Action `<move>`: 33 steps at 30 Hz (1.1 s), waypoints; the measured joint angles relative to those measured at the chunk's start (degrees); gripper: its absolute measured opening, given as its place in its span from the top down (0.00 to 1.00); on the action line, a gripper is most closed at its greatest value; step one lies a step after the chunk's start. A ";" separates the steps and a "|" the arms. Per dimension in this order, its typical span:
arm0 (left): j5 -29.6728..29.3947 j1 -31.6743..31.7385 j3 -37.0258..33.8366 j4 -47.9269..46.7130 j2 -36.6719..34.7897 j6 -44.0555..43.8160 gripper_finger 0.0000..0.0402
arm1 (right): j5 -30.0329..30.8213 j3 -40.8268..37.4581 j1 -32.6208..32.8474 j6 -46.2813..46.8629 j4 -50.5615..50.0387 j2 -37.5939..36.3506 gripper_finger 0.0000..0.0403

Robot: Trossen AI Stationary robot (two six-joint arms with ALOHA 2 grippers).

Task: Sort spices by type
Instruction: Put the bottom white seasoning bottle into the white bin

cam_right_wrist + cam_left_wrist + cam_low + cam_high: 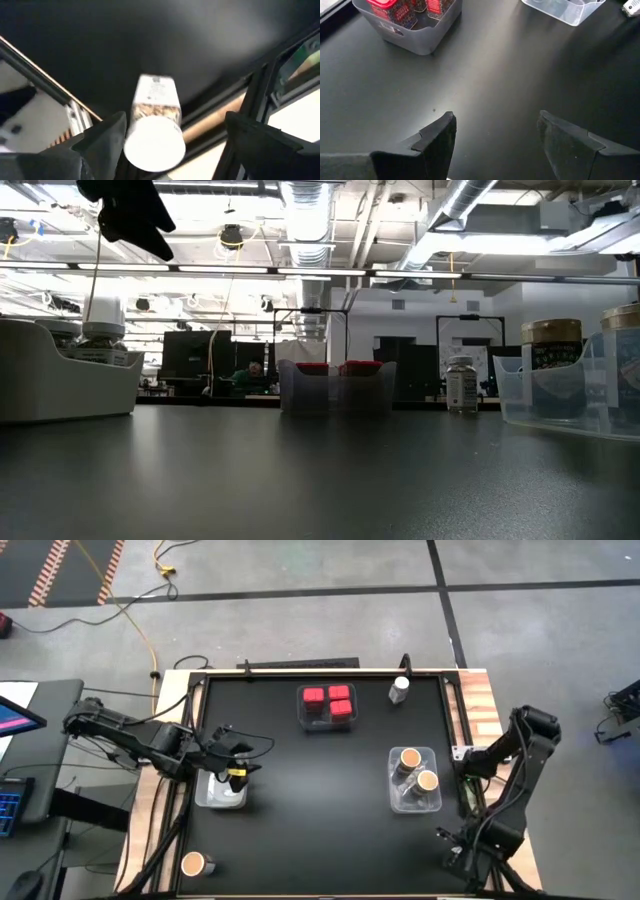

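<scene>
Tan-lidded and round, one jar (193, 863) is stood alone at the bench's (300, 800) front-left corner. Behind it, a white-capped jar (104, 320) is kept in a pale plastic bin (212, 800), over which the left fingers (437, 140) are spread, empty. Three red square-topped tins (340, 700) are kept in the far-edge bin (327, 723), and two tan-lidded jars (409, 758) in the clear right bin (400, 802). A second white-capped jar (400, 690) is stood near the far-right corner. The right fingers (105, 135) are held wide and empty by the right edge.
</scene>
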 joint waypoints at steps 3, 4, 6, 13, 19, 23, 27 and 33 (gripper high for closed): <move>-0.16 0.00 0.00 0.00 0.00 -0.34 0.33 | -1.51 -1.27 -0.03 -1.26 2.32 0.00 0.08; -0.17 0.00 0.00 -0.02 0.00 -0.44 0.33 | -1.55 -1.49 -0.03 -1.50 3.04 0.00 0.08; -0.19 0.00 0.02 -0.02 0.00 -0.45 0.33 | -1.66 -1.79 -0.01 -1.94 4.51 0.00 0.08; -0.17 0.00 0.02 -0.02 0.00 -1.53 0.33 | -3.58 -5.82 1.13 -0.69 10.84 0.00 0.08; -0.18 0.00 0.02 -0.02 0.00 -1.52 0.33 | -3.84 -7.79 1.56 0.41 14.28 -0.02 0.08; -0.47 0.01 0.02 -0.04 0.00 -1.36 0.33 | -3.84 -8.38 1.48 0.53 15.17 -0.02 0.11; -0.57 0.00 0.02 -0.04 0.00 -1.30 0.33 | -3.85 -8.52 1.48 0.53 15.26 0.00 0.21; -0.57 0.00 0.02 -0.03 0.00 -0.86 0.33 | -5.32 -8.52 1.37 0.53 15.27 0.00 0.37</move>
